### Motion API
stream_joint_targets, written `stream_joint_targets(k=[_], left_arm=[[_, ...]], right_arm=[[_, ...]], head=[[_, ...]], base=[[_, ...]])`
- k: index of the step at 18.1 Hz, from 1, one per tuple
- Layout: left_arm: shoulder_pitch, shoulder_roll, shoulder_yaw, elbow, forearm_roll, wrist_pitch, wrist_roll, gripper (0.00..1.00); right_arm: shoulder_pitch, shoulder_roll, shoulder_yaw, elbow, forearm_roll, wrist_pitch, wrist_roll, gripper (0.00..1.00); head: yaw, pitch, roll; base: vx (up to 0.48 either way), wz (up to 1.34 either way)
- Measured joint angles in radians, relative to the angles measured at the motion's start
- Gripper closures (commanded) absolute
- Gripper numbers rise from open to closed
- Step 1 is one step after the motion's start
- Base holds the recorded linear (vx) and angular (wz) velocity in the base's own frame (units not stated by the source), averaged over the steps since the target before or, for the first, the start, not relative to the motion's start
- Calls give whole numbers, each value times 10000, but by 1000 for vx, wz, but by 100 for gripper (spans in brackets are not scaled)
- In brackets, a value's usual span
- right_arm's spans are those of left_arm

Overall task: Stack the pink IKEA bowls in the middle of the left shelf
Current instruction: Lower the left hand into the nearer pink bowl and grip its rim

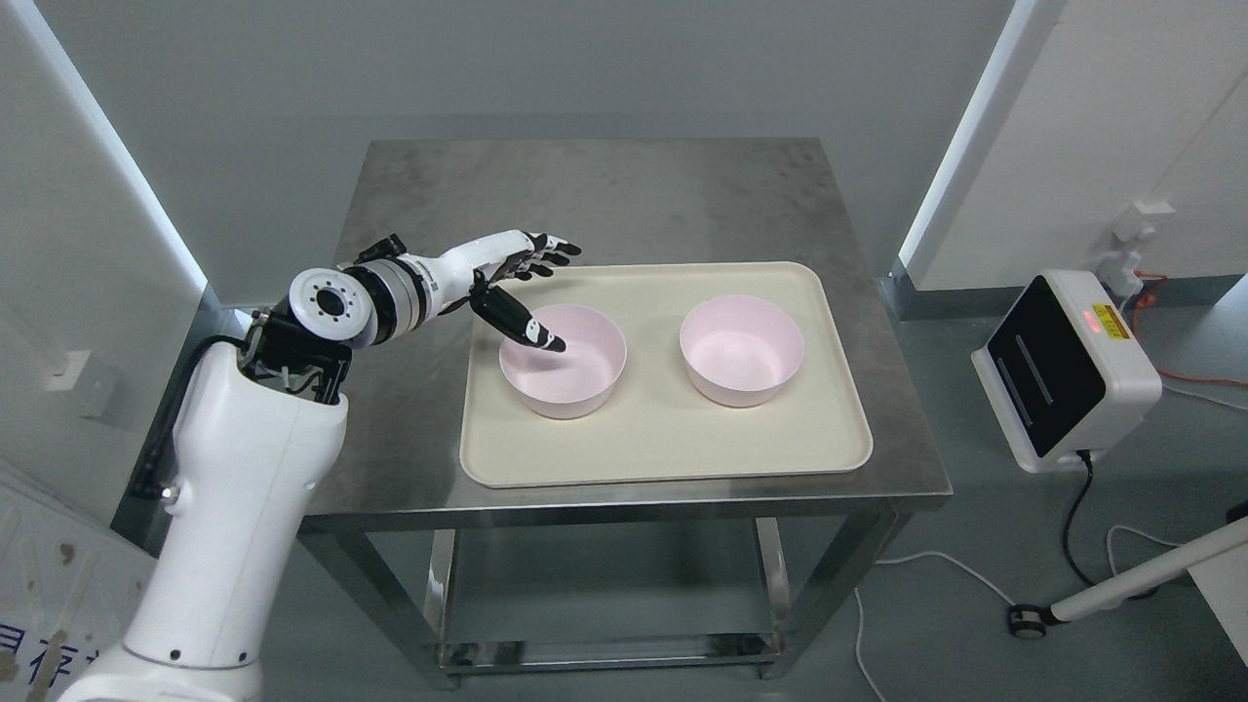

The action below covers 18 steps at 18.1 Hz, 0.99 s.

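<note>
Two pink bowls are set upright and well apart on a cream tray (663,458): the left bowl (575,382) at the tray's left side, the right bowl (741,351) to its right. The left hand (515,283) is held over the left bowl's far-left rim, its fingers (546,249) spread beyond the rim and its thumb (522,322) reaching down inside the bowl; nothing is clasped yet. The step in hand is judged to be the approach to grasp the left bowl. Next, the rim would need to be pinched between thumb and fingers, then the bowl lifted and nested into the right one. The tray rests on a steel table (604,195). The right arm is not seen.
</note>
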Motion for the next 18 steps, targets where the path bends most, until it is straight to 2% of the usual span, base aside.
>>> stream_joint_targets(k=[4, 8, 16, 18], left_arm=[[67, 16, -384, -15, -378, -180, -2, 39], [101, 39, -638, 68, -548, -784, -4, 54], [26, 51, -872, 429, -668, -1847, 162, 94], [22, 51, -896, 525, -710, -2352, 178, 100]], right_arm=[[0, 0, 0, 0, 0, 0, 0, 0], [0, 0, 0, 0, 0, 0, 0, 0], [0, 0, 0, 0, 0, 1, 0, 0], [0, 0, 0, 0, 0, 1, 0, 0]], head=[[0, 0, 0], [0, 0, 0], [0, 0, 0], [0, 0, 0]], base=[[0, 0], [0, 0], [0, 0], [0, 0]])
